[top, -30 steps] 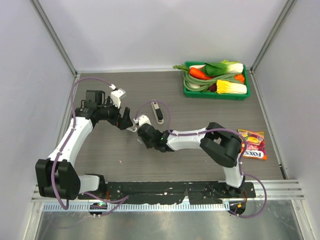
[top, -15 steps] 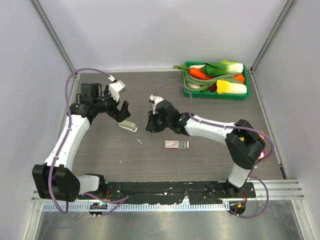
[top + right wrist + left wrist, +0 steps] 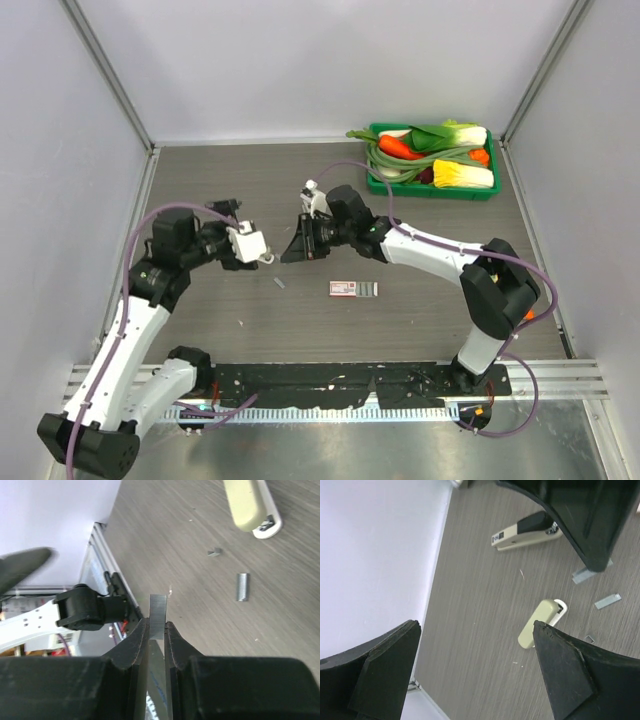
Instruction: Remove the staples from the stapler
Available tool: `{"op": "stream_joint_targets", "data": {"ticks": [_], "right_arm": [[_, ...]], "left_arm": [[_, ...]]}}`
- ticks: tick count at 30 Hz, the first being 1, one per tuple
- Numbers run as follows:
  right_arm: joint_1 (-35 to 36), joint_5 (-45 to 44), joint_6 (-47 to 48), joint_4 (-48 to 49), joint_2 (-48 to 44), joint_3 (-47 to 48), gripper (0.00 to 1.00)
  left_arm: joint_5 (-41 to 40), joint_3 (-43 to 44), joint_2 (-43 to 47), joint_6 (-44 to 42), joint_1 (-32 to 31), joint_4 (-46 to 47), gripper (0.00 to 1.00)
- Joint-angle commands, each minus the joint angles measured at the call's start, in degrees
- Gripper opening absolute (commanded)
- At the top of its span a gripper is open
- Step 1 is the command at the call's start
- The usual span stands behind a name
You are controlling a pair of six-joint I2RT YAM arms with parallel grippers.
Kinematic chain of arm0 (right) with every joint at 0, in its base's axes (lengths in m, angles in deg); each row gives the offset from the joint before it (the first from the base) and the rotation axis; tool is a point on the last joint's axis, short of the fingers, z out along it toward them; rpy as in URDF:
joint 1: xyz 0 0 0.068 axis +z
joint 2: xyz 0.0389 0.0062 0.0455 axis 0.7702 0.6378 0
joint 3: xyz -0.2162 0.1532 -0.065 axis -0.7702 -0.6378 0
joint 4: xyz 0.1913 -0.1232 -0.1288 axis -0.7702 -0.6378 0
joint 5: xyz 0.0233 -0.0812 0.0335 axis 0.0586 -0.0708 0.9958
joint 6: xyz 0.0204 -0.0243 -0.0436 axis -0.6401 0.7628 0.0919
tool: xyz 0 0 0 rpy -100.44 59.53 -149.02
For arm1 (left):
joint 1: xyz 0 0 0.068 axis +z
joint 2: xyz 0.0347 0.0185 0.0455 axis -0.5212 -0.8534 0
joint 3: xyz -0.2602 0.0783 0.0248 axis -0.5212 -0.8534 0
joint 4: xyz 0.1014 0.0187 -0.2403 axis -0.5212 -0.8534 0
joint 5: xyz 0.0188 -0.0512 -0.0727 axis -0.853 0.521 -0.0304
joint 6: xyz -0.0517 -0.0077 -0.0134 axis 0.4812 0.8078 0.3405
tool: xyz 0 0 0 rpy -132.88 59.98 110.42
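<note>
Over the table [image 3: 420,330], the right gripper [image 3: 157,630] is pinching what looks like the staples [image 3: 158,607], a light, brittle strip best gripped on its flat sides, while the left gripper [image 3: 475,675] is hovering spread over the stapler [image 3: 540,624].

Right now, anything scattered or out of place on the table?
Yes: one short silver-grey staple strip and a tiny staple fragment lie loose on the grey wood-grain tabletop, near the small olive-grey stapler. The right gripper pinches another thin silver strip. Nothing else stands out.
</note>
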Motion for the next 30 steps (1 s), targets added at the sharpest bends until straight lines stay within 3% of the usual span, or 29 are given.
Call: {"op": "stream_joint_targets", "data": {"ticks": [1,3,6,9,15,20,30], "right_arm": [[-1.31,6.9,-5.62,5.49,-1.86,0.92,0.04],[-1.84,8.74,-7.73,8.22,-2.04,0.22,0.04],[-2.11,10.85,-13.36,13.49,-2.48,-0.84,0.04],[-2.37,11.3,-14.07,13.24,-2.48,-0.32,0.04],[-2.54,12.97,-15.21,13.94,-1.69,-1.98,0.04],[-2.72,14.28,-16.53,16.13,-2.13,-3.39,0.04],[-4.57,15.43,-16.89,16.4,-5.2,-4.53,0.04]], "left_arm": [[1.29,-10.85,5.8,-6.37,-1.01,16.74,1.0],[3.92,-17.27,8.28,-12.25,-1.19,23.04,0.95],[5.86,-26.5,11.89,-19.79,-1.37,36.55,0.79],[8.94,-33.1,12.95,-20.62,-1.45,50.19,0.78],[13.69,-36.27,12.16,-26.41,-1.46,55.77,0.78],[17.46,-41.54,9.27,-29.32,-1.46,68.85,0.75],[19.49,-42.6,10.4,-37.32,-1.45,62.82,0.76]]}}
